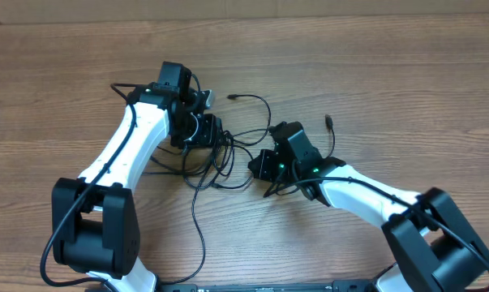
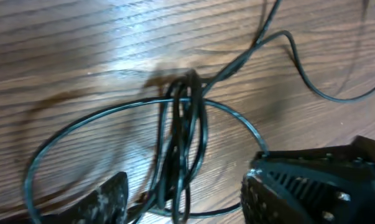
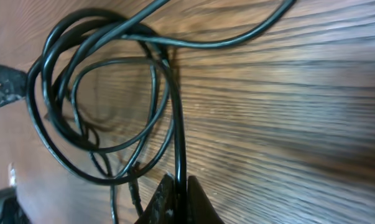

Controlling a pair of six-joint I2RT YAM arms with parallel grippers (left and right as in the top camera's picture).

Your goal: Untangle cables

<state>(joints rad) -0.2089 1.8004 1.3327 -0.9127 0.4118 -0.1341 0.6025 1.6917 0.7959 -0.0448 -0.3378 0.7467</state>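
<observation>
I saw the cables tangled on the table between both arms. My left gripper stood half open, with bunched strands running loose between its fingers. My right gripper was pinched tight on one strand.

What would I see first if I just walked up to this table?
A messy knot of thin black cables sprawls in the middle of the wooden table. The right gripper pinches one strand, and the left gripper stands open around a bunched loop.
</observation>
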